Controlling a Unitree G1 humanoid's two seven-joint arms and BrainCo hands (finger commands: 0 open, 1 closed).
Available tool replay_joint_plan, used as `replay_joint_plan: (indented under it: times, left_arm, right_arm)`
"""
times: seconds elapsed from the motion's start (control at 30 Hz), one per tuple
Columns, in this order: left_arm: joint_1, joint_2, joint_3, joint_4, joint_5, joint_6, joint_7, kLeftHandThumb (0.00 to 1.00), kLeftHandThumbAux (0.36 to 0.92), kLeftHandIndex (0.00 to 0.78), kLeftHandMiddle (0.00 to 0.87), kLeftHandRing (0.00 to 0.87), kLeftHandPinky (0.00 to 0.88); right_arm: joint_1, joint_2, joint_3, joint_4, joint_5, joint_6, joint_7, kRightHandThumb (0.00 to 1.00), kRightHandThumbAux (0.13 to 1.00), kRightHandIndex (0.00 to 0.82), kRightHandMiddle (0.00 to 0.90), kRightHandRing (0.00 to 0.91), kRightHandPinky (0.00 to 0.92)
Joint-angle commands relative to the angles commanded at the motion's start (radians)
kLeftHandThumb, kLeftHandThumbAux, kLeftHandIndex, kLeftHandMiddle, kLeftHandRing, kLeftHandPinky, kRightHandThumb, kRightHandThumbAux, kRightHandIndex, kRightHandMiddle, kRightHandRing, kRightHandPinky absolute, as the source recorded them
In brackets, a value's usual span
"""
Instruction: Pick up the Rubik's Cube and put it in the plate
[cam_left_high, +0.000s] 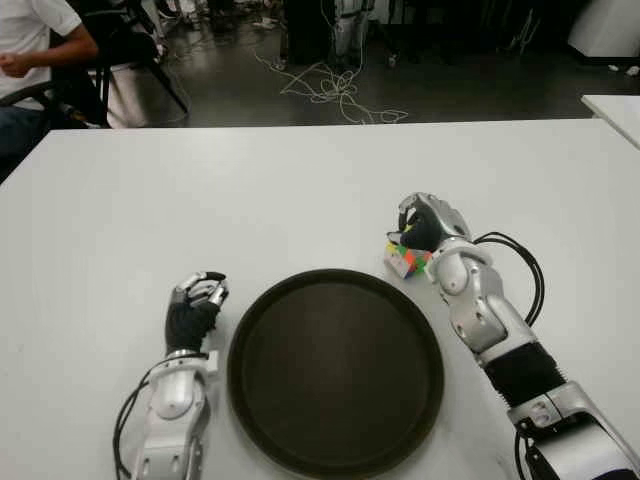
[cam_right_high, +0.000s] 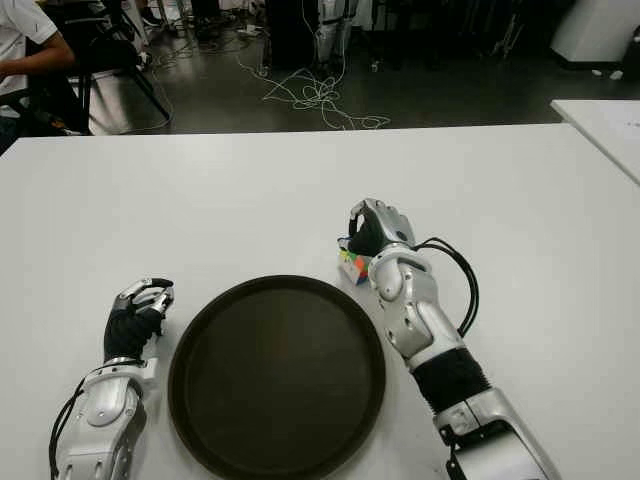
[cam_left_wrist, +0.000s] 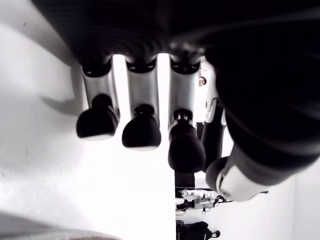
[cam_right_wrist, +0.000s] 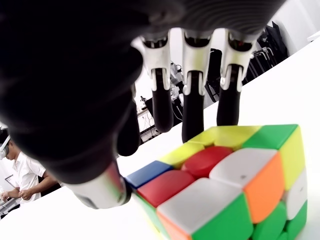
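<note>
The Rubik's Cube (cam_left_high: 407, 260) sits on the white table (cam_left_high: 300, 190), just off the far right rim of the round dark plate (cam_left_high: 335, 372). My right hand (cam_left_high: 418, 228) is over the cube, open. In the right wrist view its fingers (cam_right_wrist: 192, 107) reach down past the cube's (cam_right_wrist: 220, 185) far side, and the thumb stands a little off its other side. The plate holds nothing. My left hand (cam_left_high: 198, 298) shows left of the plate, fingers loosely bent, holding nothing.
A seated person (cam_left_high: 30, 50) is at the far left behind the table. Cables (cam_left_high: 330, 90) lie on the dark floor beyond the far edge. A second white table's corner (cam_left_high: 615, 110) shows at the right.
</note>
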Motion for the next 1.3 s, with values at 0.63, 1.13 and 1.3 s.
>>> replay_joint_plan:
  times: [0.63, 1.13, 1.3]
  left_arm:
    - [-0.001, 0.003, 0.002, 0.012, 0.004, -0.017, -0.008, 0.709, 0.706, 0.443, 0.807, 0.822, 0.815]
    - [-0.002, -0.009, 0.007, 0.012, -0.007, -0.017, -0.001, 0.711, 0.704, 0.444, 0.807, 0.824, 0.82]
    - [-0.001, -0.008, 0.007, 0.015, -0.009, -0.024, -0.001, 0.711, 0.704, 0.444, 0.809, 0.827, 0.82]
  right_arm:
    - [0.0, 0.005, -0.004, -0.005, 0.001, 0.009, 0.003, 0.314, 0.852, 0.672, 0.799, 0.798, 0.79]
    - [0.003, -0.003, 0.001, -0.005, -0.005, -0.007, -0.006, 0.348, 0.839, 0.682, 0.806, 0.809, 0.802]
    - [0.002, -0.004, 0.003, -0.004, -0.009, -0.006, -0.007, 0.357, 0.84, 0.681, 0.807, 0.809, 0.8]
